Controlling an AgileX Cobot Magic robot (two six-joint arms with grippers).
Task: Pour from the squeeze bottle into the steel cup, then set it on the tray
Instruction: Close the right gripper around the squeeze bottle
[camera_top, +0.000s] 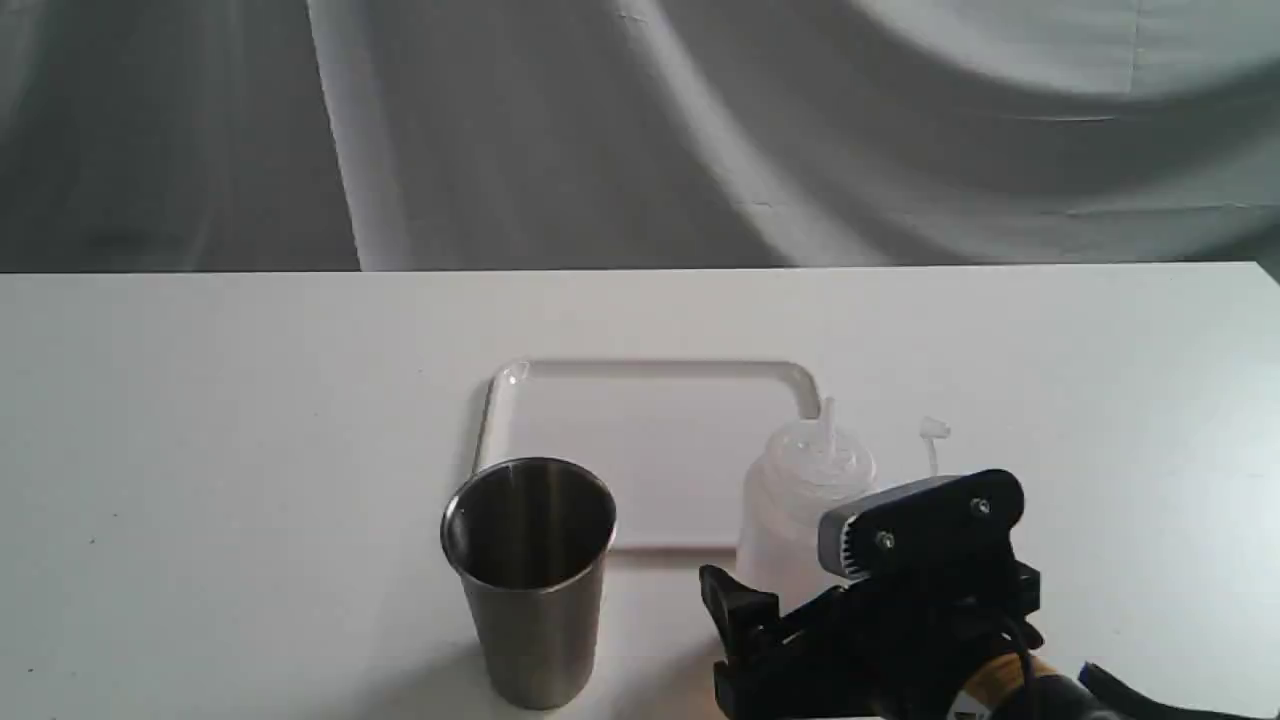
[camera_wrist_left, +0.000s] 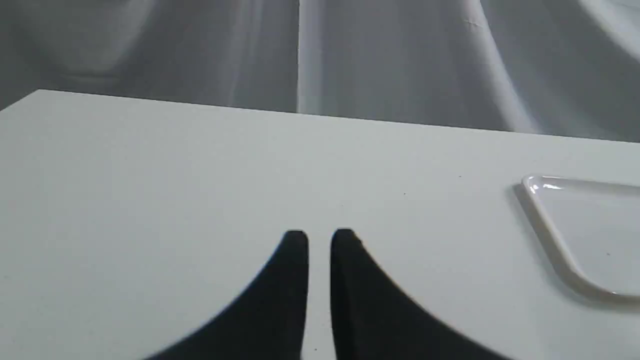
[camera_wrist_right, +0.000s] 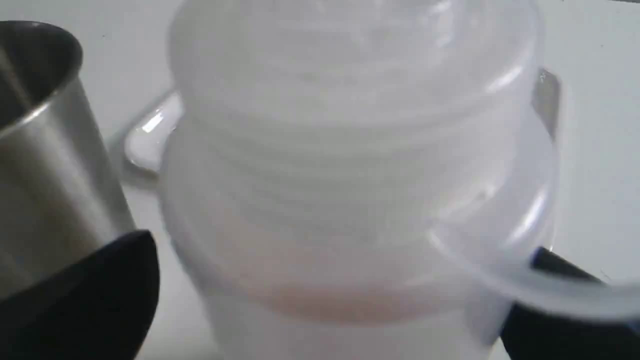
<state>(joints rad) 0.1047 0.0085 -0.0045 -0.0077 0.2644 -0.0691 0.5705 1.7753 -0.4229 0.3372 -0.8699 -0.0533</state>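
The squeeze bottle (camera_top: 800, 480) stands upright on the table at the tray's front right corner, nozzle up, with its small tethered cap (camera_top: 935, 430) hanging off to the right. In the right wrist view the bottle (camera_wrist_right: 350, 150) fills the frame, and a faint orange band shows low in it. My right gripper (camera_top: 790, 570) is open, with one black finger on each side of the bottle's lower body (camera_wrist_right: 345, 250). The steel cup (camera_top: 530, 570) stands upright and looks empty, left of the bottle and in front of the white tray (camera_top: 640, 440). My left gripper (camera_wrist_left: 320, 235) is shut on nothing above bare table.
The tray (camera_wrist_left: 590, 235) has nothing on it and lies mid-table behind the cup (camera_wrist_right: 45, 175). Its rim (camera_wrist_right: 150, 135) shows between cup and bottle. A grey cloth backdrop hangs behind the table's far edge. My left gripper does not show in the exterior view.
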